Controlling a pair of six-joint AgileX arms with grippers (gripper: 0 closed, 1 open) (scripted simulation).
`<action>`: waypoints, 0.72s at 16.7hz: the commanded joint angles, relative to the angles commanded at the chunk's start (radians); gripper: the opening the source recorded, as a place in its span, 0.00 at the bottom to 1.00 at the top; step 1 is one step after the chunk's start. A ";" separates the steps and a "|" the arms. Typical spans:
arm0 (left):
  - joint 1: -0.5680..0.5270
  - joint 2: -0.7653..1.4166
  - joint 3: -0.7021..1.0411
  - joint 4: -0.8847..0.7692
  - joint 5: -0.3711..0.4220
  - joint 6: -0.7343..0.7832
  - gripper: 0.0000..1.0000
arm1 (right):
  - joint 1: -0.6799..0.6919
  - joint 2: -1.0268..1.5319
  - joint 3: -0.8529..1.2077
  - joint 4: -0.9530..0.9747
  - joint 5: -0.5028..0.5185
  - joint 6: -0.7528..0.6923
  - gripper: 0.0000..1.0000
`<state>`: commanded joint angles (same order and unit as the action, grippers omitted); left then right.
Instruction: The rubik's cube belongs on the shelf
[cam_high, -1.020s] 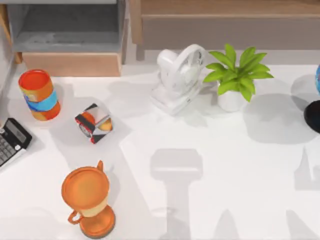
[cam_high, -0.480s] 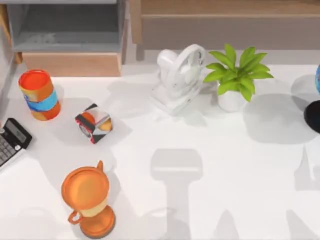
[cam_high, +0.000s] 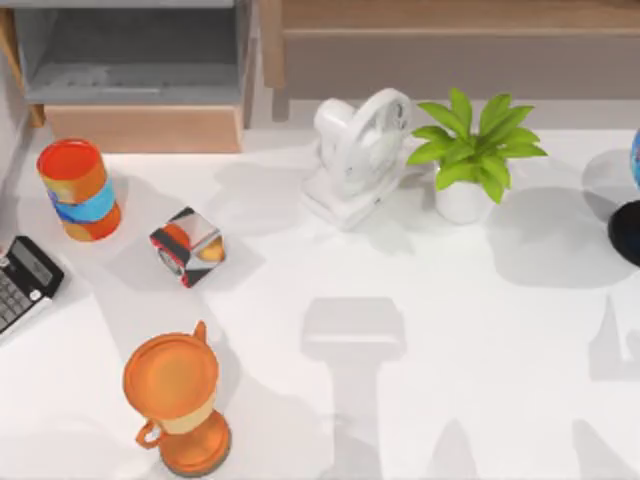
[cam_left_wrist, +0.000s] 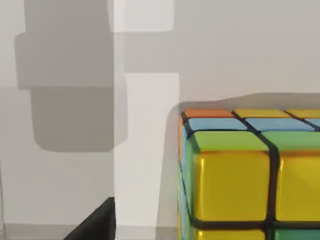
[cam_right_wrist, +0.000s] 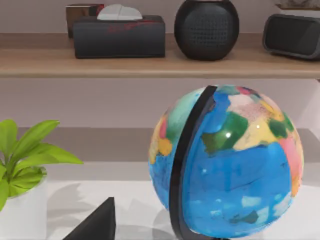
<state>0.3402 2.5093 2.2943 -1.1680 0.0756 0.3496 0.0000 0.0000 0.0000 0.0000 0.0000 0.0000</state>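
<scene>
On the shelf (cam_right_wrist: 150, 62), a black tissue box (cam_right_wrist: 119, 36) with tissue; gripper states impossible to tell.

Fan (cam_high: 357, 155) and plant (cam_high: 472, 150) stand before the shelf (cam_high: 450, 18).

White fan (cam_high: 357, 152) beside potted plant (cam_high: 474, 152); shelf (cam_high: 450, 16) behind
</scene>
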 joint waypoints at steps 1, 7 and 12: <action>-0.004 0.010 -0.001 0.010 0.000 -0.002 1.00 | 0.000 0.000 0.000 0.000 0.000 0.000 1.00; -0.004 0.010 -0.001 0.011 0.000 -0.002 0.85 | 0.000 0.000 0.000 0.000 0.000 0.000 1.00; -0.004 0.010 -0.001 0.011 0.000 -0.002 0.47 | 0.000 0.000 0.000 0.000 0.000 0.000 1.00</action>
<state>0.3363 2.5198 2.2935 -1.1566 0.0756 0.3476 0.0000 0.0000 0.0000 0.0000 0.0000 0.0000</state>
